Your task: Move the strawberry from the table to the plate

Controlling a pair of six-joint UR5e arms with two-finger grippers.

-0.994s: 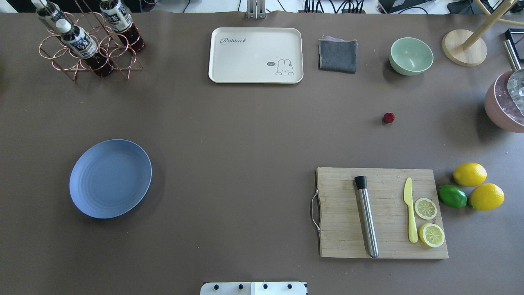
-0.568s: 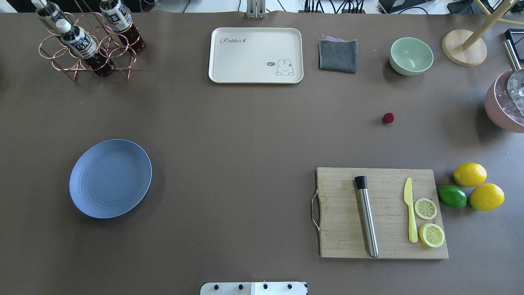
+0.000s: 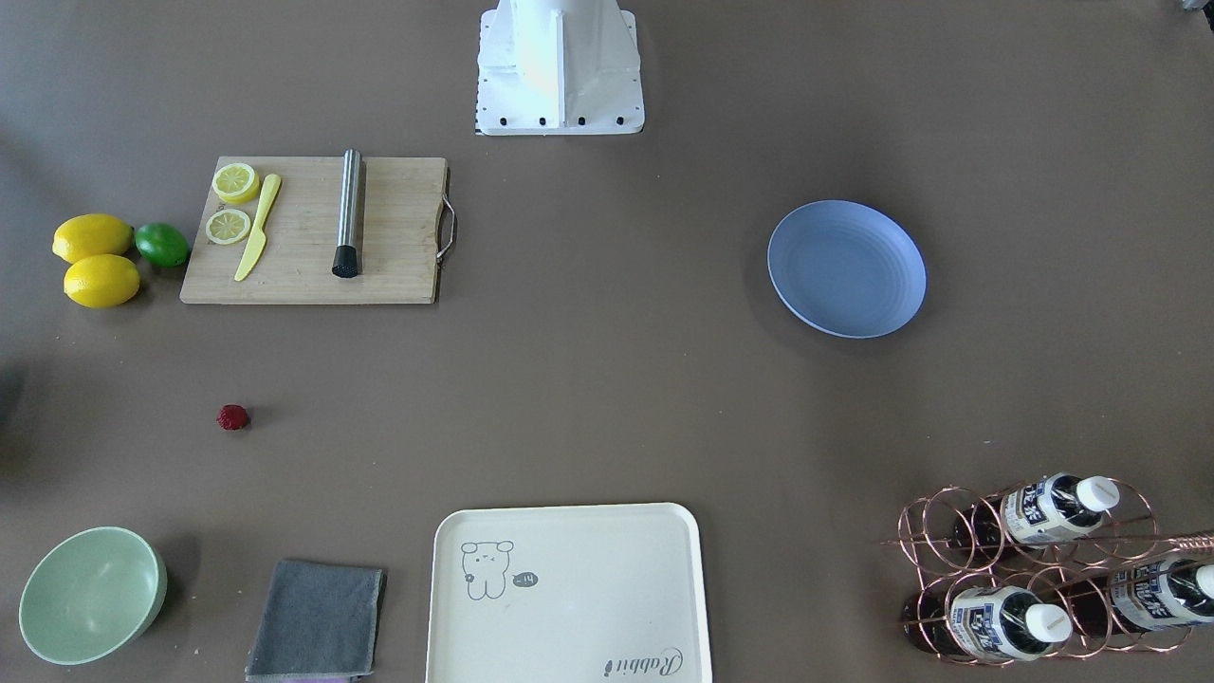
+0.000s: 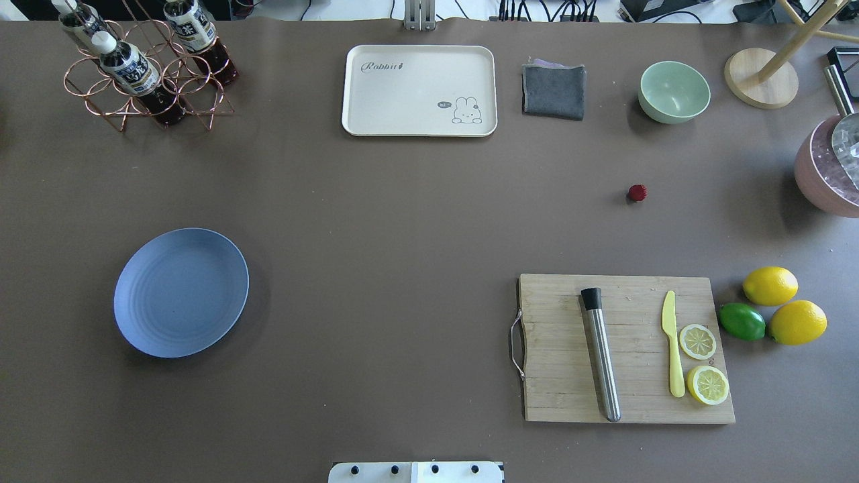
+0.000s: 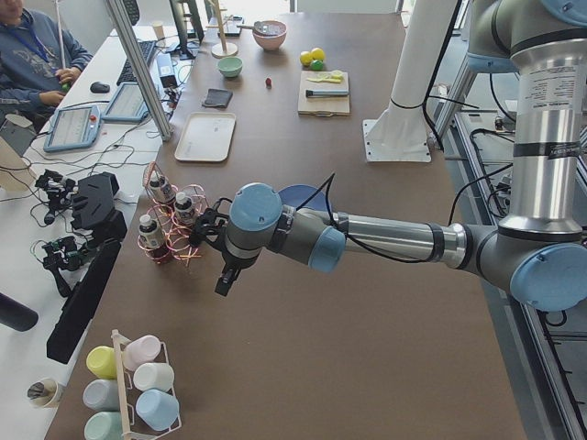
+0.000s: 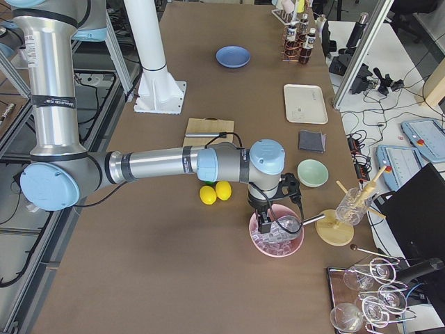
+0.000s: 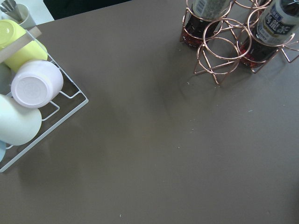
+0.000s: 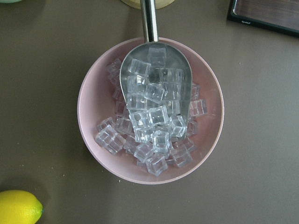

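The small dark red strawberry (image 4: 637, 193) (image 3: 231, 416) lies alone on the brown table (image 4: 402, 235), between the green bowl and the cutting board. Far to its left sits the blue plate (image 4: 181, 292) (image 3: 846, 268), with nothing on it. Neither gripper appears in the overhead or front views. In the exterior left view my left gripper (image 5: 225, 280) hangs beside the bottle rack, off the plate's outer side. The exterior right view has my right gripper (image 6: 264, 224) above a pink bowl of ice. I cannot tell whether either is open or shut.
A wooden cutting board (image 4: 627, 349) carries a steel rod, a yellow knife and lemon slices. Two lemons (image 4: 770, 285) and a lime (image 4: 741, 321) lie to its right. At the back stand a cream tray (image 4: 419, 90), grey cloth (image 4: 553, 90), green bowl (image 4: 674, 92) and copper bottle rack (image 4: 144, 67).
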